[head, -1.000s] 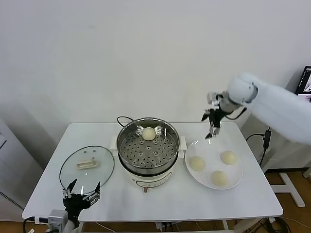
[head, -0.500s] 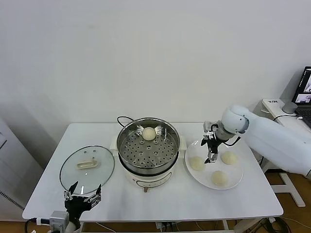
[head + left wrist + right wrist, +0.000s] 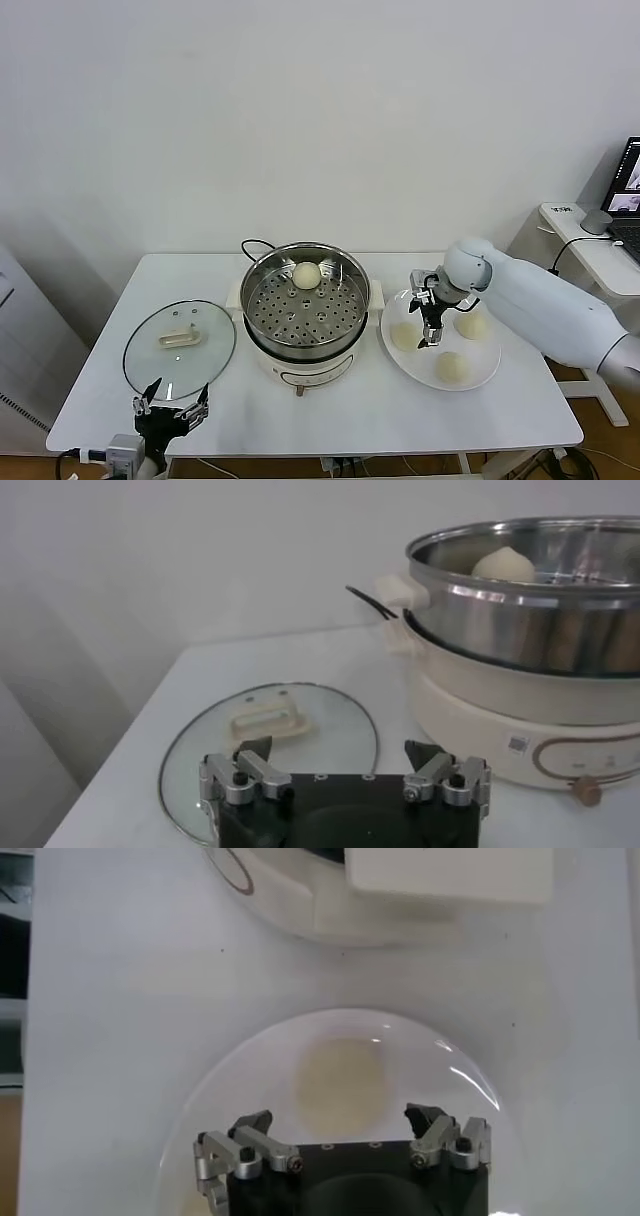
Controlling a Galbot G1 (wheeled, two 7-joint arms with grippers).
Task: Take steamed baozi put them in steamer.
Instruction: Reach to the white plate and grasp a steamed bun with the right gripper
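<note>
The steamer (image 3: 306, 322) stands mid-table with one baozi (image 3: 306, 274) on its perforated tray; both also show in the left wrist view, the steamer (image 3: 520, 620) and that baozi (image 3: 505, 565). Three more baozi lie on a white plate (image 3: 488, 350): one on its left (image 3: 400, 338), one at the back (image 3: 471, 324), one in front (image 3: 451, 367). My right gripper (image 3: 430, 333) hangs open just above the left bun; in its wrist view that baozi (image 3: 341, 1084) lies just ahead of the open gripper (image 3: 342, 1123). My left gripper (image 3: 170, 403) is open and empty at the table's front left.
A round glass lid (image 3: 180, 345) with a cream handle lies flat left of the steamer, just ahead of my left gripper (image 3: 338, 755) in the left wrist view. A black cord runs behind the steamer. A side table with a laptop stands far right.
My right arm has come down from above the table's back right to just over the plate's left bun. The left gripper has sunk slightly.
</note>
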